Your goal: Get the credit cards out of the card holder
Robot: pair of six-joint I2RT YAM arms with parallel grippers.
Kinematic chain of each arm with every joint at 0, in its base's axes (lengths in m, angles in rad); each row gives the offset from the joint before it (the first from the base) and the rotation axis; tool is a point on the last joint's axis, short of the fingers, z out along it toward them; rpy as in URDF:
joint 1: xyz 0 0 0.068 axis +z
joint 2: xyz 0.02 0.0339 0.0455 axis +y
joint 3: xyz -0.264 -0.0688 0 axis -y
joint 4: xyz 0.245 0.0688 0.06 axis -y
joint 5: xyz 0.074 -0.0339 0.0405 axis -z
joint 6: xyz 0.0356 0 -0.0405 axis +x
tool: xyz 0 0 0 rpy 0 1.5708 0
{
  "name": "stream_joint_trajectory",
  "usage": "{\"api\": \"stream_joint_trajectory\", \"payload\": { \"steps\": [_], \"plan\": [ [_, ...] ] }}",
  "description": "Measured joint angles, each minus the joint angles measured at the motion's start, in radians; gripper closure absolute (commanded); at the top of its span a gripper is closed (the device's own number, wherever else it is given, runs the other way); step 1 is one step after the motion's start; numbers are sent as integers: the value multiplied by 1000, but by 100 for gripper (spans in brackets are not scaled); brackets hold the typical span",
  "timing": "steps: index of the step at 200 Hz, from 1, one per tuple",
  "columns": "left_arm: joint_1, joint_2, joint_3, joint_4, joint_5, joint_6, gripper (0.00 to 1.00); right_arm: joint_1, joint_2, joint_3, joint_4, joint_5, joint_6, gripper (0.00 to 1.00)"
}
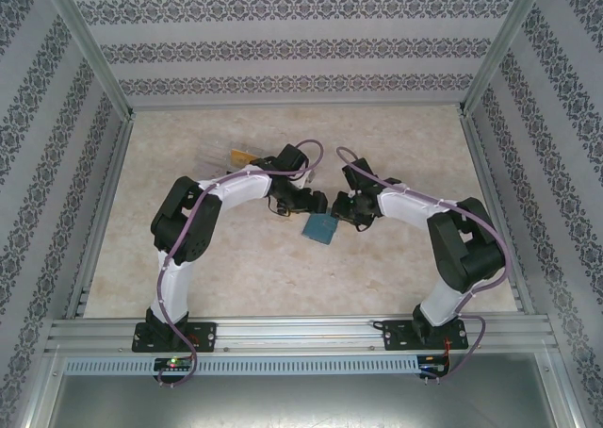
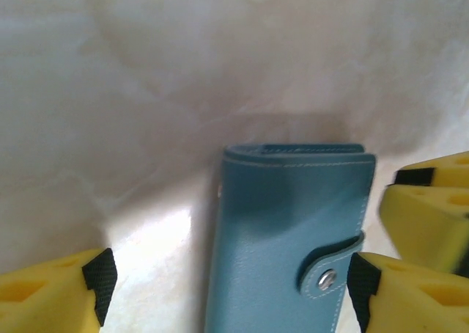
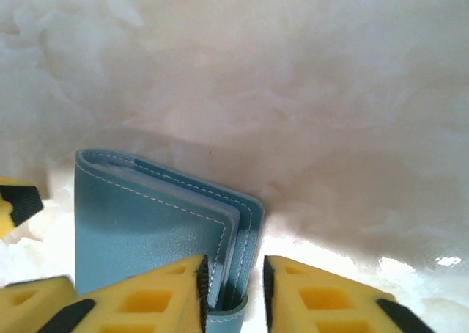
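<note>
The blue-grey card holder (image 1: pixel 318 228) lies closed on the table between both grippers. In the left wrist view the card holder (image 2: pixel 286 230) has its clasp tab (image 2: pixel 330 274) snapped shut. My left gripper (image 2: pixel 231 293) is open wide astride it, with its right pad close to the tab. My right gripper (image 3: pixel 233 289) is open a little around the card holder's (image 3: pixel 139 223) opening edge and tab. Its left pad is over the cover, just in from the edge, and its right pad stands apart. An orange-gold credit card (image 1: pixel 242 155) lies loose on the table behind the left arm.
Pale flat cards (image 1: pixel 215 155) lie beside the orange-gold one at the back left. Aluminium frame rails (image 1: pixel 104 211) and patterned walls bound the beige table. The right gripper's yellow fingers (image 2: pixel 432 216) sit close to my left gripper's right finger.
</note>
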Motion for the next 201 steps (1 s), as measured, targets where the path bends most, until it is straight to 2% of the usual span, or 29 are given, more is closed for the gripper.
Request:
{"api": "stream_joint_trajectory", "payload": {
  "steps": [27,87,201],
  "plan": [
    [0,-5,-19,3,-4,-40,29,-19,-34,-48,63,-79,5,64],
    [0,-8,-34,-7,23,-101,46,-57,-11,-110,177,-227,61,72],
    [12,6,-35,-7,182,-105,52,-58,29,-110,201,-250,69,72]
  ]
}}
